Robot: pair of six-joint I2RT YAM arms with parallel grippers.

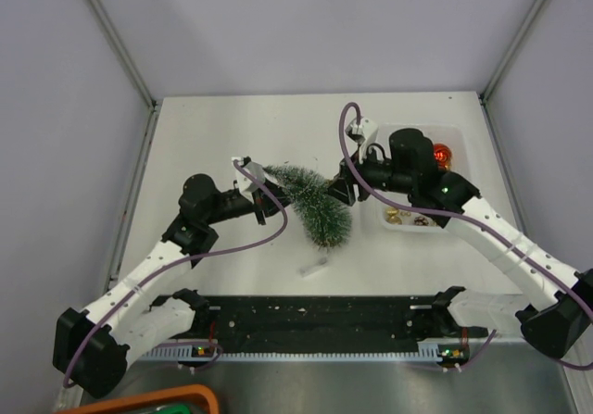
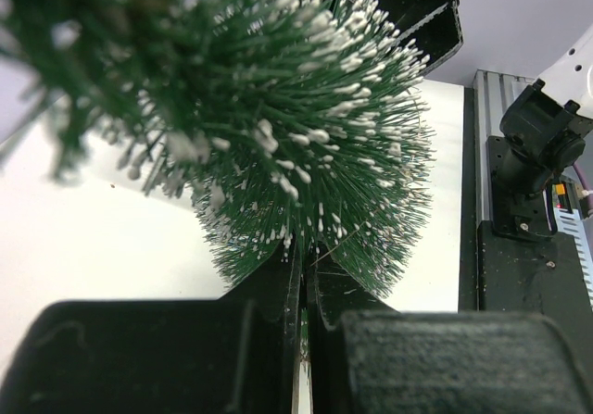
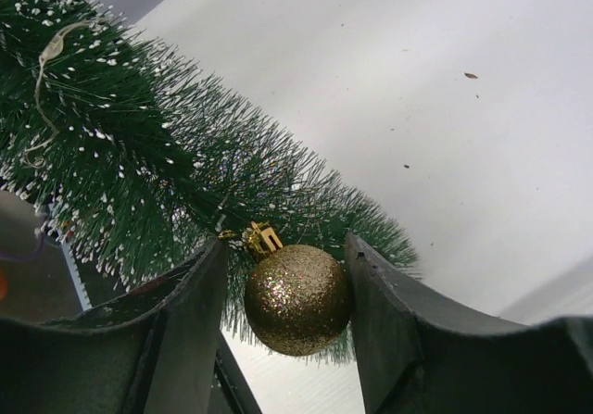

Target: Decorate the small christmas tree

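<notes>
White table [image 1: 232, 136] runs from a black strip [image 1: 315, 321] at the near edge, where the arm bases sit, out to pale walls. Just past the strip a small clear piece [image 1: 315, 266] lies alone; I cannot tell what it is.

Beyond it, at mid-table, the small christmas tree [image 1: 313, 206] slants, its narrow tip toward the far left and its wide end toward the near edge. Whether its base rests on the table is hidden. The jaws of the left arm [image 1: 176, 238] are pressed together into the bristles on the tree's left flank, clamping it steady.

From the other side the right arm [image 1: 500, 238] reaches in. Its jaws stand apart on either side of a gold glitter bauble [image 3: 296, 298], whose gold cap is tucked into the bristles. A slim gap shows beside one jaw, so the hold looks slack rather than tight. Farther right sits a white bin [image 1: 451, 132] with a red bauble [image 1: 442, 157] and some gold bits.

The step in hand looks like hanging the gold bauble; whether its loop has caught a branch cannot be seen. The next move, as I judge it, calls for the right jaws to widen and back straight off without dragging the bauble. The left jaws should keep the tree still, and the right arm can then reach to the bin for another ornament.
</notes>
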